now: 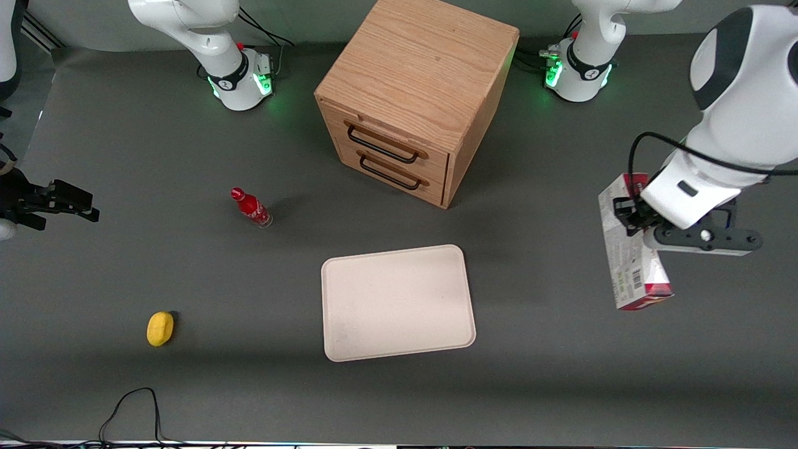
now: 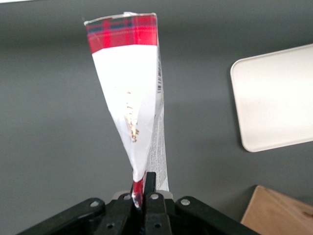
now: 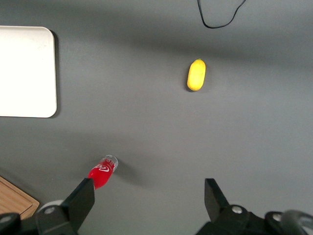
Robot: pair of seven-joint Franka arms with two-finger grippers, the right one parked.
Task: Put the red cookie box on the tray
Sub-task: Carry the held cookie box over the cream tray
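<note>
Pinching the red cookie box [image 1: 631,262], barcode side showing, the hand [image 2: 143,192] hangs well apart from the tray [image 1: 397,302].

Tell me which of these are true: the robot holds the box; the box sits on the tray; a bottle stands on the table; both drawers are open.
1. The gripper holds the box with its jaws shut on it, toward the working arm's end of the table. True.
2. The box sits on the tray. False: it is off to the tray's side, and nothing lies on the tray.
3. A red bottle stands on the table. True.
4. Both drawers of the cabinet are open. False: both look closed.
</note>
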